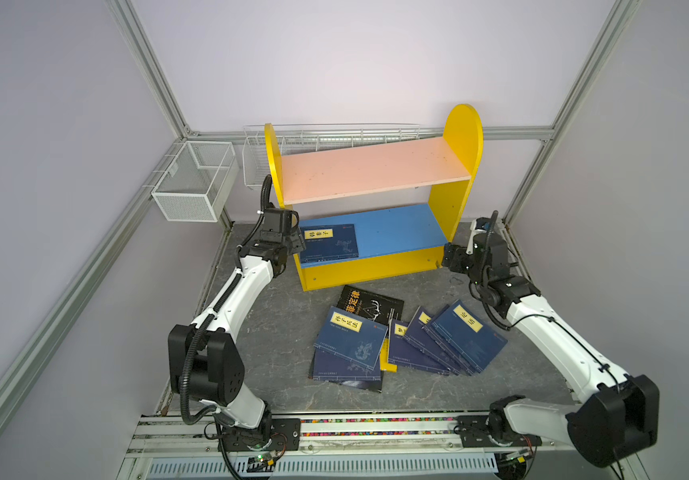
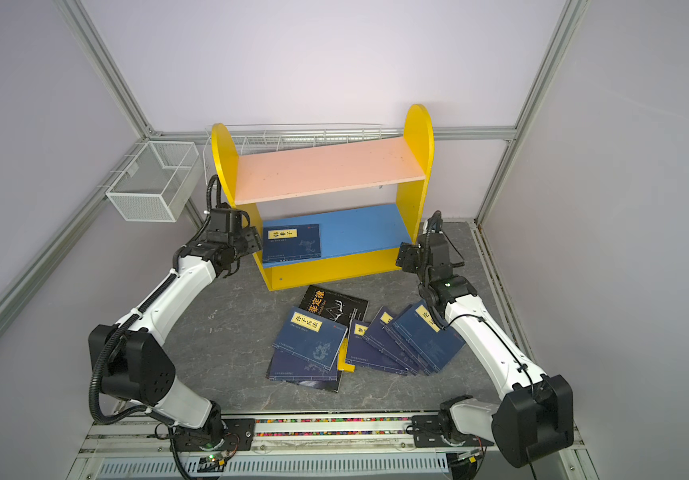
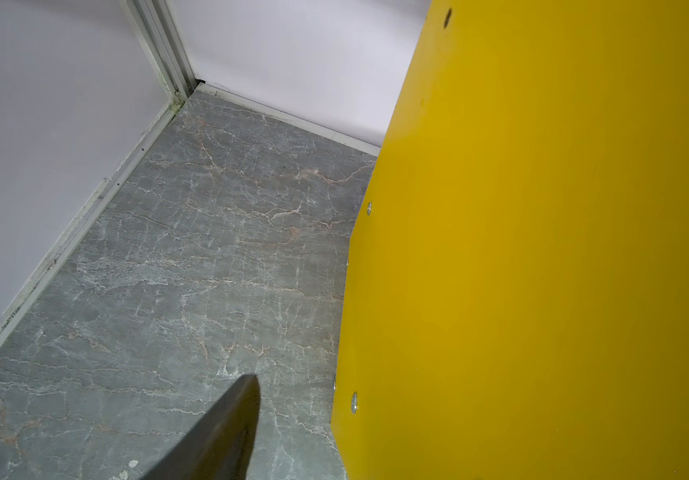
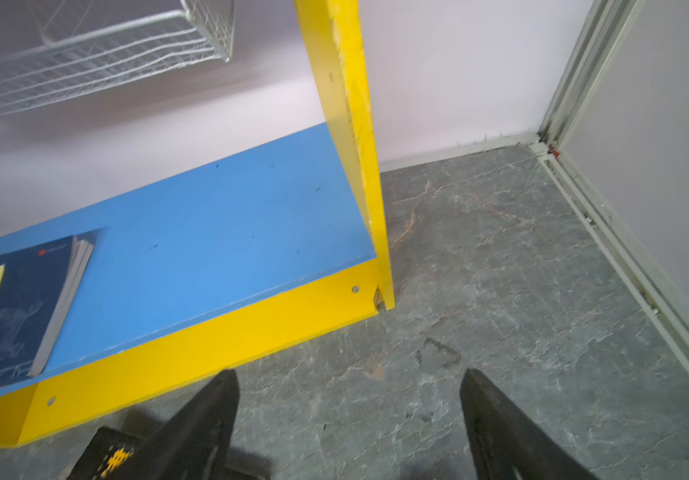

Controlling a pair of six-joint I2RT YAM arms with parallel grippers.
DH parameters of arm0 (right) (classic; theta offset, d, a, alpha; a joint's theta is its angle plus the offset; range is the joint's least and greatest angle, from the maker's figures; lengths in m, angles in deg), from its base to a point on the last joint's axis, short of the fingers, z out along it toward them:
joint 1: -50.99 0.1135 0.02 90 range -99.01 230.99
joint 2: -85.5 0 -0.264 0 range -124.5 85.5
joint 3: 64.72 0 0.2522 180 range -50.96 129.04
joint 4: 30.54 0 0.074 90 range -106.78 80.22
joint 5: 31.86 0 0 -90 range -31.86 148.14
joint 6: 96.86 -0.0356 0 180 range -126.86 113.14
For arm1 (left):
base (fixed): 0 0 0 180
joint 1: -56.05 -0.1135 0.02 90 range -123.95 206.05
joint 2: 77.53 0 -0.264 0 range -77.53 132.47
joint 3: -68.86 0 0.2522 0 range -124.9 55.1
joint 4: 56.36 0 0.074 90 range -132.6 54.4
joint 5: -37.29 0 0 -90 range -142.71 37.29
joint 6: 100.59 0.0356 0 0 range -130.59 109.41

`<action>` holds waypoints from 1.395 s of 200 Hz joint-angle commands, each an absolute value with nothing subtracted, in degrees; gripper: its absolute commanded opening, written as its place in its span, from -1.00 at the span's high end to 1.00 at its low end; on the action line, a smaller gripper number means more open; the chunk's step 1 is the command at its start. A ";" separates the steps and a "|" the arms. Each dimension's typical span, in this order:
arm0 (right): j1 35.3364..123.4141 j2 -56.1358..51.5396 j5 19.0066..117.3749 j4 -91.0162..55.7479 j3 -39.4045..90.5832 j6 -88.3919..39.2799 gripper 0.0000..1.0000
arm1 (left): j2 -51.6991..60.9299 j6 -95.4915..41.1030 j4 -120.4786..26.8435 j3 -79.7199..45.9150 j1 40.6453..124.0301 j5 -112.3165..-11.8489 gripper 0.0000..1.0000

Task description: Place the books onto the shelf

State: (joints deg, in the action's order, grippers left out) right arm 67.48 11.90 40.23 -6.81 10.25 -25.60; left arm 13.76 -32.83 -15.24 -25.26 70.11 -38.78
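Both top views are bright and evenly lit by soft light from above. The pale walls [image 1: 334, 62] carry no glare, and shadows under the arms on the tabletop [image 1: 284, 332] are faint and soft-edged. Wide-angle bend makes the frame rails [image 1: 147, 70] splay toward the corners. In the left wrist view the veined tabletop is crisp, while the shelf [image 3: 542, 249] is flat yellow, dulling toward the lower right. The one finger [image 3: 226, 424] of the left tool [image 1: 297, 244] is a dark blur at the bottom edge. The right wrist view is motion-smeared. The wire basket [image 4: 85, 54] at upper left and the book [image 4: 10, 307] at the left edge are soft, and both fingers [image 4: 205, 415] of the right tool [image 4: 349, 376] are unfocused black.
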 commanded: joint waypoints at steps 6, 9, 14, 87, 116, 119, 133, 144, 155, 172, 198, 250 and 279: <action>64.03 6.79 43.92 -13.85 14.48 -20.89 -0.73 | 11.71 -35.85 -28.43 -22.14 66.95 -37.34 -0.46; 63.65 6.15 44.46 -14.51 14.92 -20.45 -0.73 | 11.30 -35.96 -28.79 -21.60 67.02 -37.69 -0.46; 63.22 5.27 45.48 -15.56 15.70 -19.87 -0.73 | 10.61 -36.11 -29.29 -20.77 67.03 -38.21 -0.46; 59.69 -8.28 54.19 -20.32 27.48 -14.97 -0.42 | 0.65 -35.02 -40.50 -8.49 67.12 -48.03 -0.50; 59.63 -10.45 55.17 -21.74 28.23 -14.51 -0.02 | 0.23 -34.35 -40.22 -8.09 67.12 -47.09 -0.50; 59.62 -10.59 55.01 -21.77 28.23 -14.59 0.04 | 0.29 -34.32 -40.22 -8.14 67.12 -47.02 -0.50; 59.61 -10.90 54.14 -22.06 28.08 -14.49 0.29 | 0.60 -34.41 -40.14 -8.42 67.12 -46.87 -0.50; 59.61 -11.00 53.53 -22.15 27.84 -14.47 0.46 | 1.00 -34.48 -40.25 -8.69 67.12 -46.61 -0.50; 59.56 -10.99 53.15 -21.84 27.65 -14.06 0.62 | 1.52 -34.41 -40.31 -9.18 67.12 -46.59 -0.50; 59.68 -10.55 53.40 -21.24 27.31 -14.11 0.75 | 2.56 -34.58 -39.96 -10.25 67.12 -46.53 -0.50; 59.87 -8.33 52.38 -22.19 24.47 -15.13 0.85 | 3.57 -35.35 -40.25 -10.91 67.12 -45.29 -0.50; 60.79 -2.16 50.41 -21.60 18.68 -17.70 0.87 | 5.52 -35.12 -41.28 -11.76 67.12 -44.64 -0.50; 61.90 1.31 49.63 -20.78 16.40 -19.40 0.87 | 6.90 -34.65 -40.93 -12.90 67.12 -43.82 -0.50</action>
State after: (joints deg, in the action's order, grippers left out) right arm 60.51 -3.16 50.52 -23.90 18.60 -12.55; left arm 5.15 -34.12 -40.10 -10.37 68.19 -46.82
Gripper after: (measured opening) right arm 0.158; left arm 0.749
